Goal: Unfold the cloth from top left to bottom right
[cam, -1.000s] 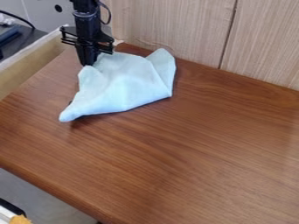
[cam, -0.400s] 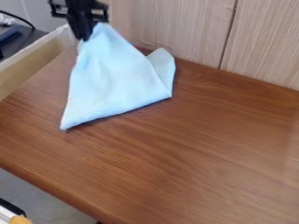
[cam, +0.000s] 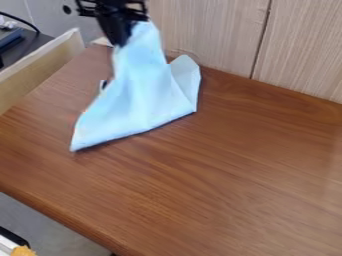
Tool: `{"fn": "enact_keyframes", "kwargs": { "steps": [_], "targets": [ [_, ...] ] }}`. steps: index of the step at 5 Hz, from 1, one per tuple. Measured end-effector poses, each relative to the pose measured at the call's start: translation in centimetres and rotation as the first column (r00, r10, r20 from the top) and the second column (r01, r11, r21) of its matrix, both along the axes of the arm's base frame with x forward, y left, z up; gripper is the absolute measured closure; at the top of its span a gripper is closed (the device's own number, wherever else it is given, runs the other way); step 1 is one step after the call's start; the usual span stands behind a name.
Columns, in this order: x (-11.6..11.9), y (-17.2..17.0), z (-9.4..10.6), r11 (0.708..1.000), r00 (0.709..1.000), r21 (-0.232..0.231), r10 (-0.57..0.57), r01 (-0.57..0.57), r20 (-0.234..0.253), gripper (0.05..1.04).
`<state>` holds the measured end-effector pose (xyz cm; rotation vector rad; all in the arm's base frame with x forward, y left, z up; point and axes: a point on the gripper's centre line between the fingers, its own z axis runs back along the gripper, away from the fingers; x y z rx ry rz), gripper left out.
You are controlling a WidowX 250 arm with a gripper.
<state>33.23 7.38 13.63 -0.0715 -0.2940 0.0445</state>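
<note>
Pincer [cam: 121,42] holding up cloth [cam: 139,95] (pale blue), lower edge on table [cam: 234,170].

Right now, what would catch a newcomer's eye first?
The pale blue cloth, pulled up to a peak at the upper left, its lower edge on the brown wooden table. Then the black hand at that peak, in front of the wood-grain wall panels.
</note>
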Motion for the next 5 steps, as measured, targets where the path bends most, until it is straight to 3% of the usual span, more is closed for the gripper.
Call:
{"fn": "enact_keyframes", "kwargs": {
  "steps": [2,5],
  "targets": [
    [-6.1,-6.8,-1.5,0.978,0.978,-0.015,-0.208,0.209,0.011,1.028],
    [-11.2,-9.3,-8.2,0.938,0.935,0.005,-0.344,0.346,-0.088,1.028]
  ]
}}
